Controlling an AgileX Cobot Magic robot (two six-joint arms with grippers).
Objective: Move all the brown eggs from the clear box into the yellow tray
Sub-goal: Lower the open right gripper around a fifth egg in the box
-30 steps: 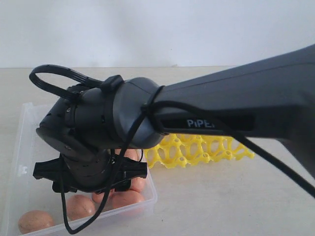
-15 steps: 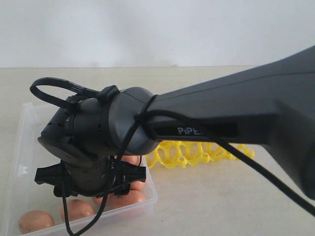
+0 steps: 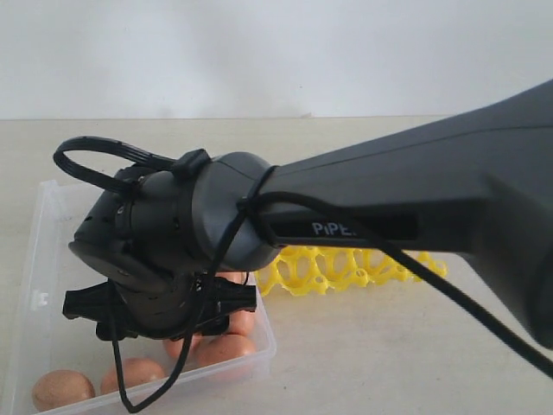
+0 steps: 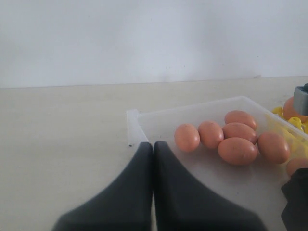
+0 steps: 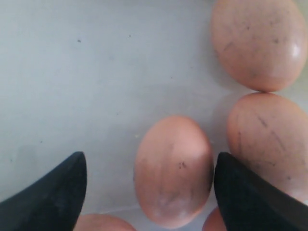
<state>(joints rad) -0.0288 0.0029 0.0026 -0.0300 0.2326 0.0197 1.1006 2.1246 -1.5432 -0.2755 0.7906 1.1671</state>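
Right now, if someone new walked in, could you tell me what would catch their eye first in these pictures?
The big dark right arm fills the exterior view, reaching across to the clear box on the left, the yellow tray behind it. Its wrist view shows the right gripper open astride one brown egg, not yet gripping. The left gripper sits shut by the box's corner.

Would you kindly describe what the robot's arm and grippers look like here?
The right arm is a smooth dark grey shell with white "PiPER" lettering and a black cable looped and tied around the wrist. Both the left gripper and the right gripper are matte black and tapered.
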